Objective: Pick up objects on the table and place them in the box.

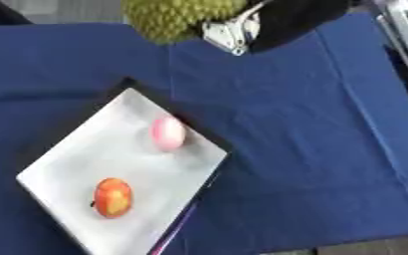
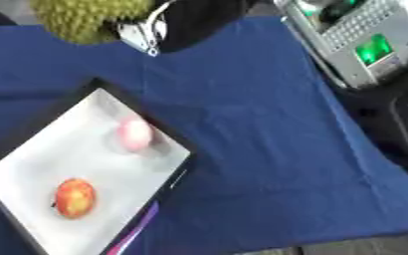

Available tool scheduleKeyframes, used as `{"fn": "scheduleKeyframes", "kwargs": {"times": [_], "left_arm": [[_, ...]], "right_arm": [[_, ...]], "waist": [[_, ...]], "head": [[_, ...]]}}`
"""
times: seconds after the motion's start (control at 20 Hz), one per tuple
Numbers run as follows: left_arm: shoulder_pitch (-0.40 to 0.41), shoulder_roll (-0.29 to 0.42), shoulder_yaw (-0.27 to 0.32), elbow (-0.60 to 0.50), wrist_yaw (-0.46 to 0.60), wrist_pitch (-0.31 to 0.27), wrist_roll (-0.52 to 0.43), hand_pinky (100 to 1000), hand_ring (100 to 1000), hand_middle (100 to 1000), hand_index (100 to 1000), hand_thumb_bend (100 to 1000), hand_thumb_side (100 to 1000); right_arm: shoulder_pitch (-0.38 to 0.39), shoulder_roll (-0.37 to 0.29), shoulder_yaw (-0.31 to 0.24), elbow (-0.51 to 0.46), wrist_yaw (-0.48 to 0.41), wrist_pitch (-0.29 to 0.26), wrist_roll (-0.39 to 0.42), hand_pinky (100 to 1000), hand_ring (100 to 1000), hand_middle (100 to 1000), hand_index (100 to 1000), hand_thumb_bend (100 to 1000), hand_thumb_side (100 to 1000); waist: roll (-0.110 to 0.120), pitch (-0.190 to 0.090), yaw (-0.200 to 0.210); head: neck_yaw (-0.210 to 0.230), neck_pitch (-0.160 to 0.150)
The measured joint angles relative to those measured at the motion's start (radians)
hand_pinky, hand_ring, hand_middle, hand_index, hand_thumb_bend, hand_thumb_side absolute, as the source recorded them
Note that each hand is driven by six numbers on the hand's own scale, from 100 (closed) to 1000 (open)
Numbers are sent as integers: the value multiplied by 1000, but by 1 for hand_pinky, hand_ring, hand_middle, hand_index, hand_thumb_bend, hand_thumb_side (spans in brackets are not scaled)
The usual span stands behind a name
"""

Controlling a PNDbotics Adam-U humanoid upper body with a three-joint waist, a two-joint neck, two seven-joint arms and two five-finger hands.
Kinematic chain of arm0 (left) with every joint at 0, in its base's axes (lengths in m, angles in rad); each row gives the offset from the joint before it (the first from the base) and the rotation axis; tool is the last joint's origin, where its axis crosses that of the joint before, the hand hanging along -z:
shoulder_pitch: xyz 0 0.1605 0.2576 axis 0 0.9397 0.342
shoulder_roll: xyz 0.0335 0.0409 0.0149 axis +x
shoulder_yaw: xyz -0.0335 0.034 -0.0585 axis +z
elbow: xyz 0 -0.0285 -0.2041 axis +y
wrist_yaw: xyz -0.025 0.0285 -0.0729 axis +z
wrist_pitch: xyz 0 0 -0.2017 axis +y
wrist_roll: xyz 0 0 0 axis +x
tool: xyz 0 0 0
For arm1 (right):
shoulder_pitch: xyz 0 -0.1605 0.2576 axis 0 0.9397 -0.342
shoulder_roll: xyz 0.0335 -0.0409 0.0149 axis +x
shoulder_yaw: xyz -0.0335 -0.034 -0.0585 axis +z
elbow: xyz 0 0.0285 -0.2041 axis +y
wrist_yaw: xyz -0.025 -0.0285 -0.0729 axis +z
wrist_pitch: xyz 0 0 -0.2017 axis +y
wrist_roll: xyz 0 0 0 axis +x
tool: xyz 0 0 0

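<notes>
Right hand (image 1: 242, 27): enters from the top edge, black with a silver piece at the fingertip, held against a large spiky yellow-green fruit, durian-like (image 1: 177, 17). The fruit sits at the very top of both views, up off the cloth, with the hand touching its right side. Only one finger is visible; whether the others curl round the fruit cannot be told. The fruit is cut off by the top edge of the frame, so only its lower part shows.

Left hand: no sign of it in either view.

Box: shallow white rectangular box with a dark rim (image 1: 77, 149), lying askew at lower left on the dark blue tablecloth (image 1: 312, 149). Its near corner runs out of the bottom edge. Inside it, two items, well apart from each other:
- small pink rounded fruit (image 1: 167, 133), near the box's right wall, toward the far end;
- orange-red rounded fruit with a yellowish patch (image 1: 113, 197), toward the near end, dark stem stub on its left.

A thin purple strip (image 1: 179, 226) shows along the box's lower right edge; what it is cannot be made out.

Surroundings: in the right eye view, the robot's own right wrist, grey with a glowing green patch (image 2: 364, 42), shows at upper right, partly cut off. The cloth between the spiky fruit and the box carries creases only.
</notes>
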Motion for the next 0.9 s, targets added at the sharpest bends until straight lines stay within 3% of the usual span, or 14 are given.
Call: {"fn": "scheduleKeyframes", "kwargs": {"times": [0.4,0.9], "left_arm": [[-14,126,0,35,77,-43,-19,815,763,674,795,427,559],[-54,170,-7,46,96,-54,-16,816,765,675,795,429,556]], "right_arm": [[76,84,82,0,93,8,101,802,674,572,646,100,124],[113,166,164,0,199,38,204,806,683,581,654,100,131]], "waist": [[0,-2,12],[-1,-2,24]], "head": [[-20,3],[-44,3]]}}
